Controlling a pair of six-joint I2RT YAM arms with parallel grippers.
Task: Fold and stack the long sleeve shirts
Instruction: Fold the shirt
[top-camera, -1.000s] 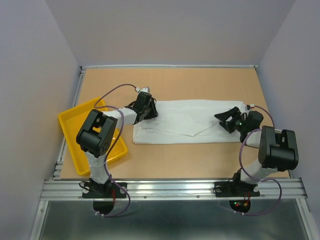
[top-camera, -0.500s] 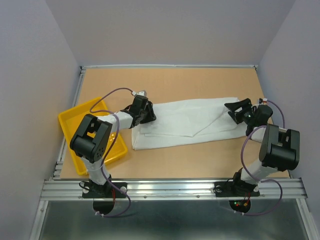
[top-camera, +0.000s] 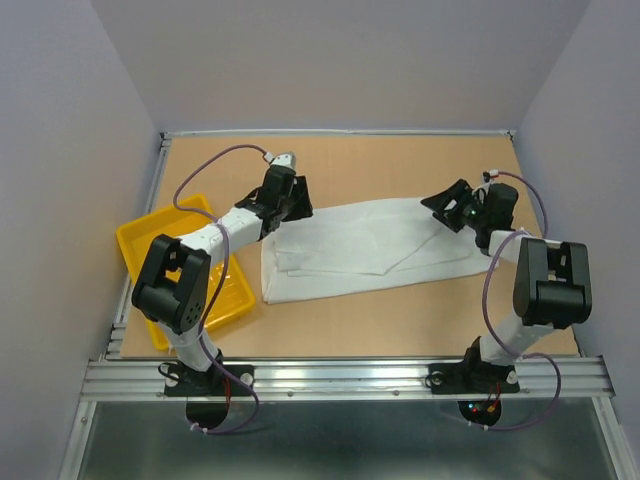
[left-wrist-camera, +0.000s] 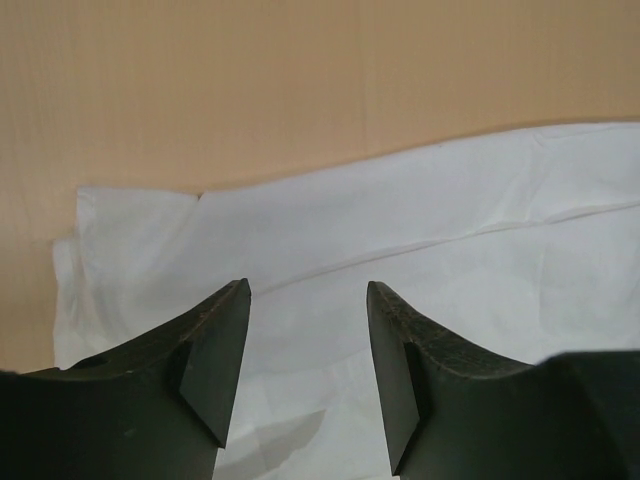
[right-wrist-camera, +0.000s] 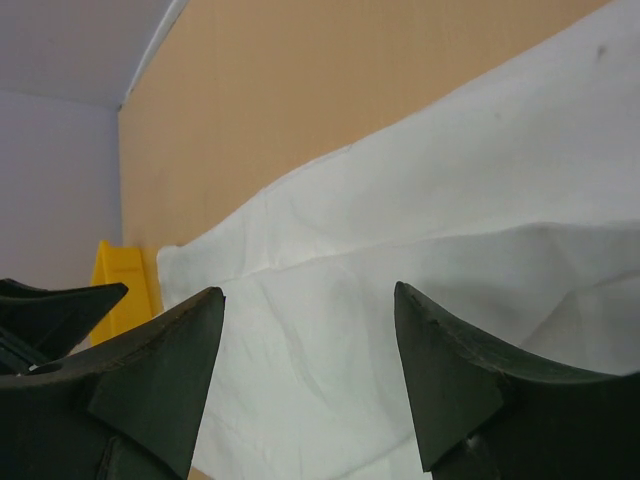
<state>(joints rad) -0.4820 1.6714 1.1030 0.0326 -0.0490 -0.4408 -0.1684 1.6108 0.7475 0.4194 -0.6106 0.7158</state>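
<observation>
Nearest my side, along the left edge of the surface (top-camera: 400, 320), sits the yellow tray (top-camera: 150, 222), turned at an angle. The left forearm (top-camera: 235, 225) passes above it and hides part of its inside; the floor that I can see is plain yellow plastic. Further in, across the middle of the surface, lies the white shirt (top-camera: 370, 245), folded into one long band. It runs from just beside the tray's far corner toward the right edge, and its right end sits a little farther back than its left. A diagonal fold line crosses its upper layer near the middle. At the far corner of the band's left end I see the left fingers (top-camera: 297, 205). In the left wrist view they stand moderately apart with nothing between them and the cloth spread out below. At the far side of the right end are the right fingers (top-camera: 445, 203), spread wide and gripping nothing, with the shirt visible through the gap. Neither pair touches the fabric.
</observation>
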